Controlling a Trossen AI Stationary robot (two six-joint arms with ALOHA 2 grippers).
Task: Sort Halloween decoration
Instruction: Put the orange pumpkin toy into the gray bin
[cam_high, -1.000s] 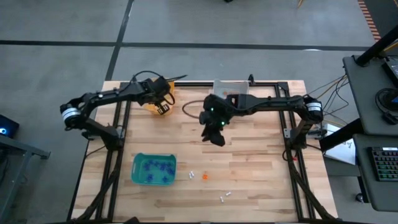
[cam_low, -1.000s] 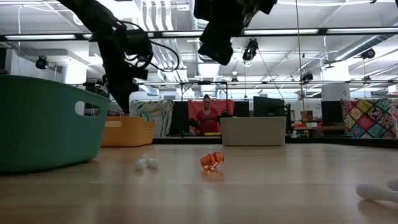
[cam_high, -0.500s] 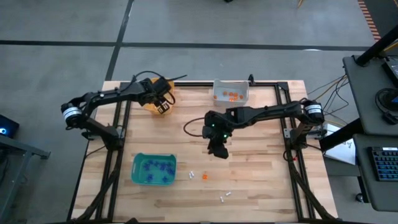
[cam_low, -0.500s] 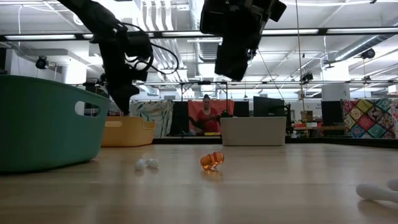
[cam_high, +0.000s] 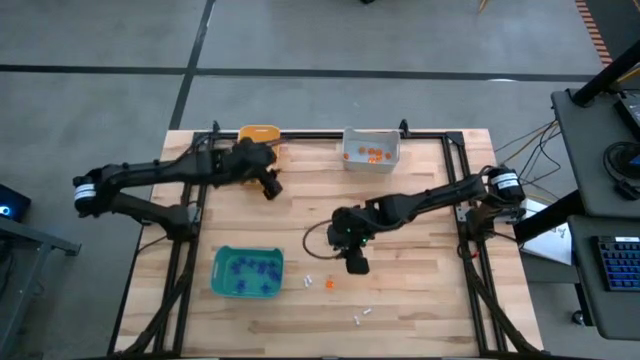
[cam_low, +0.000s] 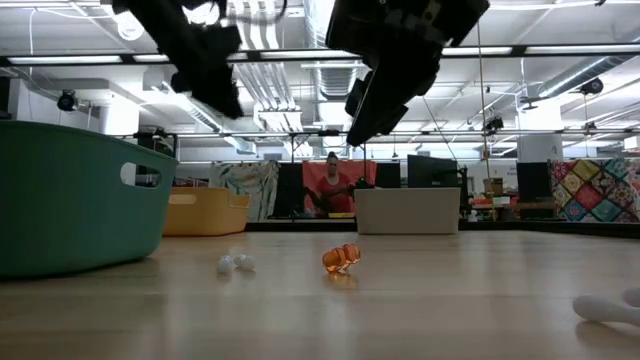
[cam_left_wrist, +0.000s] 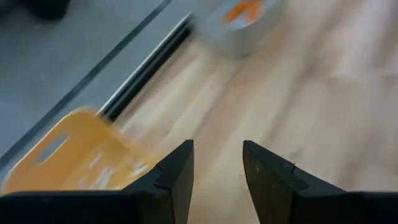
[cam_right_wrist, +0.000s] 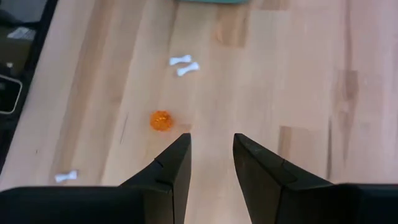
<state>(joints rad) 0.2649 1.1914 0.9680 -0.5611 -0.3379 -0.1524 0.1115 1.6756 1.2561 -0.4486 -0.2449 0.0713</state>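
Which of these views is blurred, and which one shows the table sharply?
Left wrist view: smeared by motion, the yellow bin and grey bin streaked. Right wrist view: sharp, the orange trinket and white trinkets crisp.

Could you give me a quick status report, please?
Right hand open above orange trinket. Left hand open, empty, near yellow bin. Nothing in the way.

A large open robotics lab or workshop: exposed ceiling ducts (cam_low: 270, 75) and strip lights overhead, grey concrete floor (cam_high: 300, 40), computer monitors (cam_low: 432, 170) and a seated person (cam_low: 331, 192) at twelve o'clock, a keyboard desk (cam_high: 610, 250) at three o'clock.
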